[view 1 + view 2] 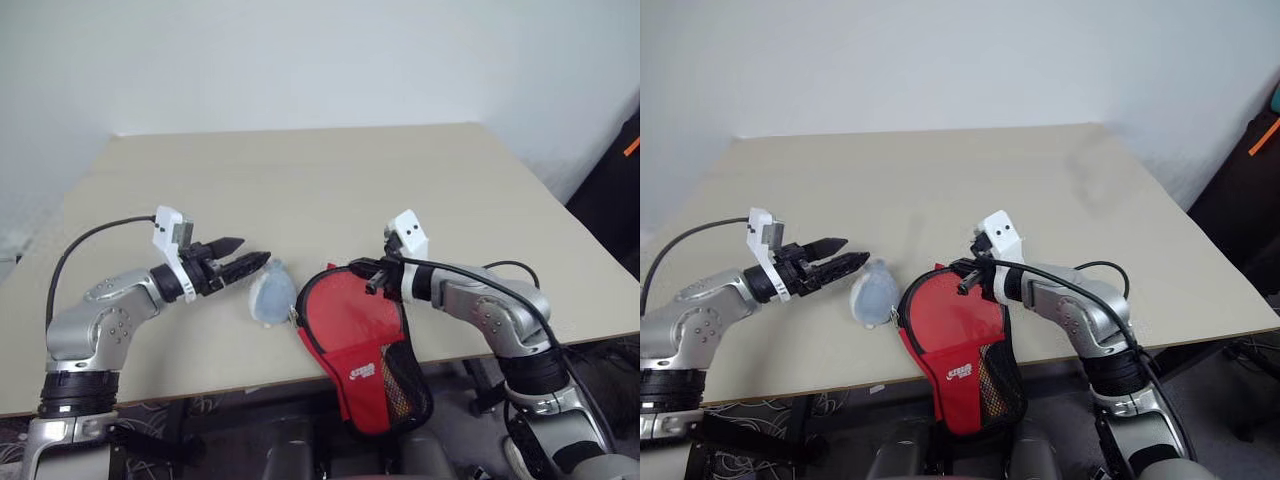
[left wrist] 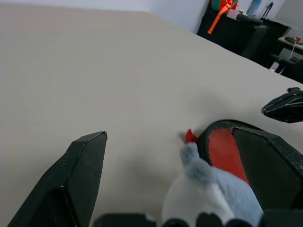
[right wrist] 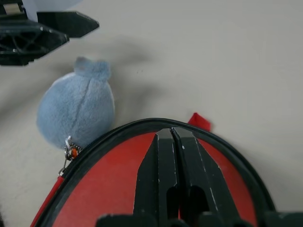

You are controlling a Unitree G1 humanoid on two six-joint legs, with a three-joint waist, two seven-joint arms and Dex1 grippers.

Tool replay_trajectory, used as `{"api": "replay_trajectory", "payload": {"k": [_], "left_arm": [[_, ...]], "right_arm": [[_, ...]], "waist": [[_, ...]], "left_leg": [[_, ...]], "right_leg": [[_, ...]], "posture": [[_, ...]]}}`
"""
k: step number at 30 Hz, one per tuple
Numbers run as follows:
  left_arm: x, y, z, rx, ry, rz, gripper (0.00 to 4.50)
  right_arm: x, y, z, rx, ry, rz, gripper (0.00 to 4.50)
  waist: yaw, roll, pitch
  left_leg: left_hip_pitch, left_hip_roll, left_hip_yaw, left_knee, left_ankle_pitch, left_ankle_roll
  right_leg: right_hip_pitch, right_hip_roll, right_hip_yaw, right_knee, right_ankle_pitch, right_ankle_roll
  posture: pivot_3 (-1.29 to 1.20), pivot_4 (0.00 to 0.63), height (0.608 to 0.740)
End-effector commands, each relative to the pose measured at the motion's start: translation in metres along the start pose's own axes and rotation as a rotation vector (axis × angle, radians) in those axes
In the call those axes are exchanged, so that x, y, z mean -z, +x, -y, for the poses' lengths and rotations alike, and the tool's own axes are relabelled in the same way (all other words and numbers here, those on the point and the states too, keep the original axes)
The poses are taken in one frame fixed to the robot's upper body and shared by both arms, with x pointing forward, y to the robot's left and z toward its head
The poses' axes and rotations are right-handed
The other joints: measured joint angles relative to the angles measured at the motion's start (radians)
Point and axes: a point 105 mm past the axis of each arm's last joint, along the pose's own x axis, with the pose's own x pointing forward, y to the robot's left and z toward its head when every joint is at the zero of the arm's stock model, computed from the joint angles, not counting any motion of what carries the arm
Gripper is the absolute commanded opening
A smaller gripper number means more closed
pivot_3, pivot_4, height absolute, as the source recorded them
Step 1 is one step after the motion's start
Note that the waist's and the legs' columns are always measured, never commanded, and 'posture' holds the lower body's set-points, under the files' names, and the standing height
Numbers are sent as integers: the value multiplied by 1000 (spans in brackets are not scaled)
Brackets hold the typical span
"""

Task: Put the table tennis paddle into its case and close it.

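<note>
The case (image 1: 358, 345): soft red pouch with black trim, white logo and mesh pocket; lies at the near edge of the table (image 1: 300, 170), its narrow handle end hanging over the edge toward the robot, its round end on the tabletop; the rounded upper rim appears closed, though whether the zip is run fully round cannot be told. The table tennis paddle: not separately visible; judged to be inside the case, going by the flat round fullness of the pouch. Pale blue-grey plush charm (image 3: 78, 106): fastened by a small metal ring to the zip at the case's rim; lies on the table just beside the case, on the robot's left side of it.

Right gripper (image 3: 173, 135): fingers pressed together, tips held above the red face of the case just inside the black rim; nothing seen pinched between them. Left gripper (image 1: 235, 258): fingers spread wide, held well above the table, tips just short of the charm, pointing toward the case.

Step in hand, as judged: the closing stage; the right gripper seems about to steady the case while the left comes to the zip pull.

Next move calls for: the left gripper to close on the charm or the ring beneath it; then a pull along the rim, with the case held firmly so that it does not slide off the edge.
</note>
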Motion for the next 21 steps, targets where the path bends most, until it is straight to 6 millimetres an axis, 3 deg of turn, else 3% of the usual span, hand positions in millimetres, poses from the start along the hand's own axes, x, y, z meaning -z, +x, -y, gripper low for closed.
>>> {"api": "replay_trajectory", "payload": {"k": [1,10,21], "left_arm": [[2,1,3,6,-1,11,4500],[37,6,2,-10,-65,-69,4500],[54,13,23,51,-91,-121,4500]], "right_arm": [[-1,6,-1,0,-32,14,29],[24,21,-5,-35,-19,-44,29],[53,22,-9,-73,-30,-109,29]], "waist": [[0,-1,0],[-8,-2,-1],[-8,-3,-4]], "left_leg": [[0,0,0,0,0,0],[1,0,1,0,0,0],[3,0,1,0,0,0]], "right_leg": [[0,0,0,0,0,0],[0,0,0,1,0,0],[1,0,1,2,0,0]], "posture": [[0,0,654],[0,0,654],[0,0,654]]}}
